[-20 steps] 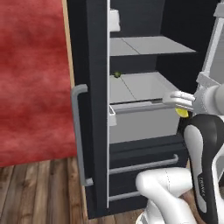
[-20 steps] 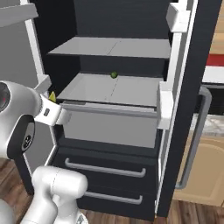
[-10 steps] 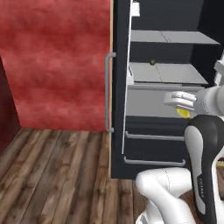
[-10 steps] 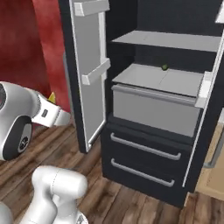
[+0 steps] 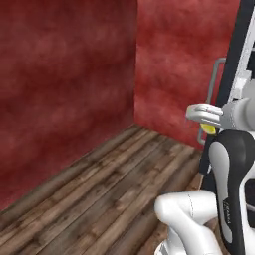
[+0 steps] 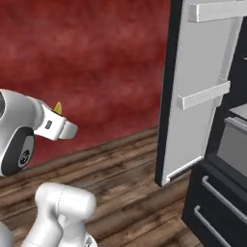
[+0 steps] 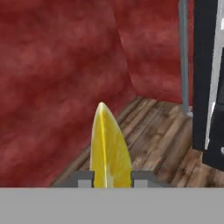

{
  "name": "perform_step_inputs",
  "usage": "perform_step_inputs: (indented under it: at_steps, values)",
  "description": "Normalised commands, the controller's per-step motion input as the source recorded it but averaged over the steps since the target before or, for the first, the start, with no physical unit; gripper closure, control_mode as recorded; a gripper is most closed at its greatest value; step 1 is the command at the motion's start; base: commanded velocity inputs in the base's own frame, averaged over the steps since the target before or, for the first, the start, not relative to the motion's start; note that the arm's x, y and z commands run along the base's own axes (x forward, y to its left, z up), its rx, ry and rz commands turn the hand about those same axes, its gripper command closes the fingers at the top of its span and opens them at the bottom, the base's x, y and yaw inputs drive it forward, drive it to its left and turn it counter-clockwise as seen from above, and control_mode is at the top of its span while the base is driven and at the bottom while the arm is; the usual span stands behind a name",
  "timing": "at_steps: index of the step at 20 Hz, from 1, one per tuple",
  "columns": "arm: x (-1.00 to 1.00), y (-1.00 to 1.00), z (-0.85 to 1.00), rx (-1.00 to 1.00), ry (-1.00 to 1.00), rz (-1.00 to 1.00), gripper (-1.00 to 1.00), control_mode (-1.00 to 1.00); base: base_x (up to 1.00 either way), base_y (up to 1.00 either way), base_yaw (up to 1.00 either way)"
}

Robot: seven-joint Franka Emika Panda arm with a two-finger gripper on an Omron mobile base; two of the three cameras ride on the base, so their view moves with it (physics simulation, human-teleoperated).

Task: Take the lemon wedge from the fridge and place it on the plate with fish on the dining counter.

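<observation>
My gripper (image 7: 111, 177) is shut on the lemon wedge (image 7: 109, 146), a bright yellow sliver that stands up between the two finger tips in the hand view. From the left base view the lemon wedge (image 5: 208, 128) peeks out under the white hand of the gripper (image 5: 206, 123), held up at chest height beside the arm. In the right base view its yellow tip (image 6: 58, 108) shows above the gripper (image 6: 60, 116). The fridge (image 6: 219, 159) stands to the right with its door (image 6: 202, 87) swung open, apart from the hand. The plate with fish and the dining counter are out of view.
A red wall (image 5: 74, 84) with an inner corner faces me, above a brown wooden plank floor (image 5: 99, 199). The fridge's black edge and grey bar handle (image 5: 214, 87) stand at the right. Lower fridge drawers (image 6: 219, 210) are shut.
The whole picture has swung left from the fridge's inside to the red wall: the base is turning. The lemon wedge stays held in the shut gripper.
</observation>
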Motion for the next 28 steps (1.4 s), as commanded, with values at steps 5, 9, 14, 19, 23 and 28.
perform_step_inputs:
  at_steps: [5,9,14,19,23,28]
  values:
    - [0.00,0.00,0.00,0.00,0.00,0.00,1.00,1.00,0.00,0.00,1.00]
    - [0.00,0.00,0.00,0.00,0.00,0.00,1.00,1.00,0.00,0.00,1.00]
    - [0.00,0.00,0.00,0.00,0.00,0.00,1.00,1.00,0.00,0.00,0.99]
    - [0.00,0.00,0.00,0.00,0.00,0.00,1.00,1.00,0.00,0.00,0.99]
    - [0.00,0.00,0.00,0.00,0.00,0.00,1.00,1.00,0.00,0.00,0.98]
    - [0.00,0.00,0.00,0.00,0.00,0.00,1.00,1.00,0.00,0.00,0.98]
